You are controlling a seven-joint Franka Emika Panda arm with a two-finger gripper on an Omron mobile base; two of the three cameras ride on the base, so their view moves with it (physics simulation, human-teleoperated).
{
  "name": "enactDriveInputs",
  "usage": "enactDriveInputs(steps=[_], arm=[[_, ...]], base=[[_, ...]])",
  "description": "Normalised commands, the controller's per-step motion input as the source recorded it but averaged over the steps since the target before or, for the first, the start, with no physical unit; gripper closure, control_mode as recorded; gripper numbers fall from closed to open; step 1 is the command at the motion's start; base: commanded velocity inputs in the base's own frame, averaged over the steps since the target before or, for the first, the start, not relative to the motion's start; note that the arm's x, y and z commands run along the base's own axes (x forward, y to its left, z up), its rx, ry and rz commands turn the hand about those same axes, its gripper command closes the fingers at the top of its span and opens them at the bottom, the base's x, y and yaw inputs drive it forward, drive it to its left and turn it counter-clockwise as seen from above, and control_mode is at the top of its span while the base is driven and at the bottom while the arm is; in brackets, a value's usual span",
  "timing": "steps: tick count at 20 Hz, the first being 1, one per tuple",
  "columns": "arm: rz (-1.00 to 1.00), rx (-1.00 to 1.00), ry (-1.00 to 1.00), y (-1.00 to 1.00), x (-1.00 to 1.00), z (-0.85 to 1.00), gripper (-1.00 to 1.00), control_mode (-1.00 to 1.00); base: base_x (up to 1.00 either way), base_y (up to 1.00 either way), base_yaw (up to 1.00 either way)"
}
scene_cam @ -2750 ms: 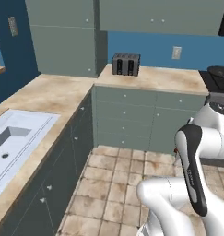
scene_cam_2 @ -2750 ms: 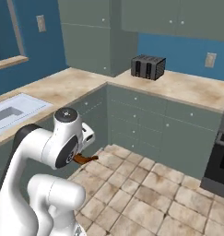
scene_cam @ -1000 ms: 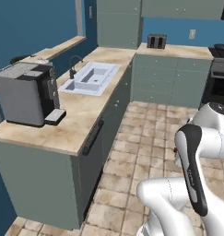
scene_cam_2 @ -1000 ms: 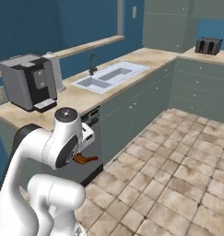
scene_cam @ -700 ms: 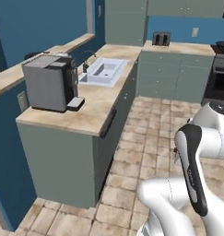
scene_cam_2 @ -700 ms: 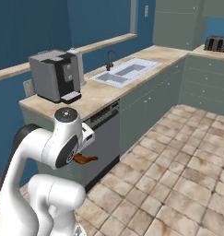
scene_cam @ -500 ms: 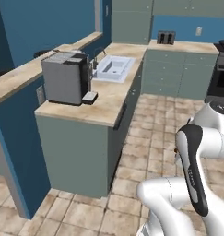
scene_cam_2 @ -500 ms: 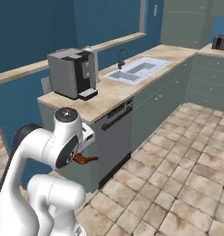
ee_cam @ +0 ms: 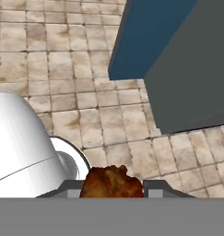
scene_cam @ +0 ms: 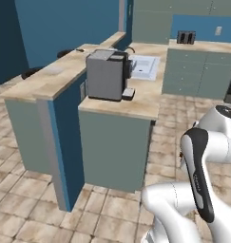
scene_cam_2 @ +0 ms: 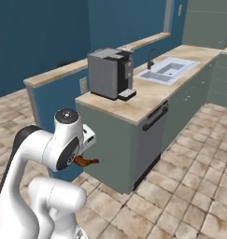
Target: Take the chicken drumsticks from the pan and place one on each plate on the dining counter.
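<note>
Over the last seconds the base had driven along the kitchen, swinging both base views from the corner cabinets to the coffee machine [scene_cam: 106, 75] and the raised bench [scene_cam: 64, 73] well ahead of the tool [ee_cam: 111, 186], which stayed clamped on a chicken drumstick [ee_cam: 111, 182]. That suggested transit toward the plates, no container yet reachable.

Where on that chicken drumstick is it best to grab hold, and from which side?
Probably across the thick meaty end. In the hand view the gripper is shut on the chicken drumstick at its knobbly bulk, one finger on each flank. The right base view shows the thin bone end sticking out free, too slim to pinch securely.
</note>
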Motion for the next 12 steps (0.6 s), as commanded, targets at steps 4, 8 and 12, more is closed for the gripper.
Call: enactDriveInputs(steps=[4,8,12], arm=[[0.00,0.00,0.00,0.00,0.00,0.00,1.00,1.00],[0.00,0.00,0.00,0.00,0.00,0.00,1.00,1.00],[0.00,0.00,0.00,0.00,0.00,0.00,1.00,1.00]], base=[[-0.20,1.00,-0.03],[-0.03,1.00,-0.08],[0.01,1.00,-0.14]])
